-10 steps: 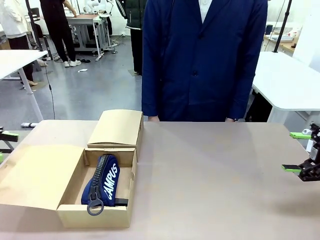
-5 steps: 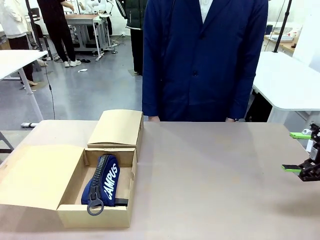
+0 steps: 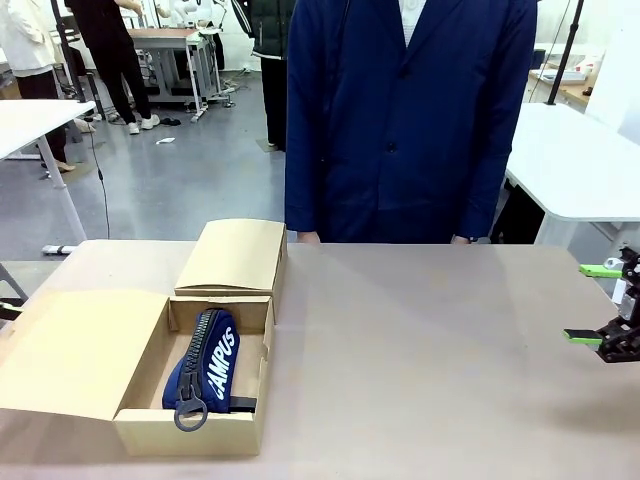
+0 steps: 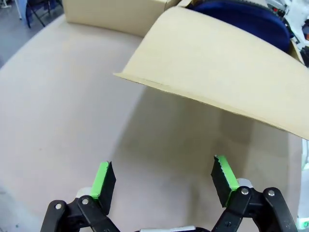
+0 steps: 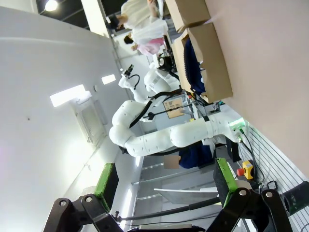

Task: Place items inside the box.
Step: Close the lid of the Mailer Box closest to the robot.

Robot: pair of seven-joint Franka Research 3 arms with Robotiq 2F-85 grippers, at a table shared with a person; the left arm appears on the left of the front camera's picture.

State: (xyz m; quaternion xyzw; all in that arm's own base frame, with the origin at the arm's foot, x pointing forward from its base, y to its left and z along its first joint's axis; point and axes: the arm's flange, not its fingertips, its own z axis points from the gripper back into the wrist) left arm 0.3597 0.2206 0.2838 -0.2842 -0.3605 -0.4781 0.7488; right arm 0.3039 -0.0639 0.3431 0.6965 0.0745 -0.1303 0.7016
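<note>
My right gripper (image 3: 600, 303) sits at the far right edge of the table (image 3: 430, 350), its jaws spread wide and holding nothing; the green pads (image 5: 222, 176) stand well apart in its own wrist view, with only the room beyond them. My left gripper (image 4: 163, 180) is also released, its two green pads (image 4: 101, 179) apart over bare tabletop, nothing between them. It hangs just left of the box's big open flap (image 4: 227, 67), which slants across the upper part of that wrist view.

The cardboard box (image 3: 190, 425) lies at the near left of the table, open on top, with its wide flap (image 3: 75, 350) folded out to the left and a second, closed box standing at its far end. Inside the box lies the navy zip pouch (image 3: 205, 365), running near to far, with white lettering along its side and its ring pull (image 3: 189, 413) at the near end, resting against the near wall. A dark thing (image 3: 240, 404) shows under the pouch at the near right corner of the box; I cannot tell what it is. From my left wrist the pouch (image 4: 241, 17) shows as a blue bulge beyond the flap's top edge.

A person in a dark blue coat (image 3: 405, 120) stands at the far side of the table, facing me. The middle and right of the tabletop between us are plain brown surface.
</note>
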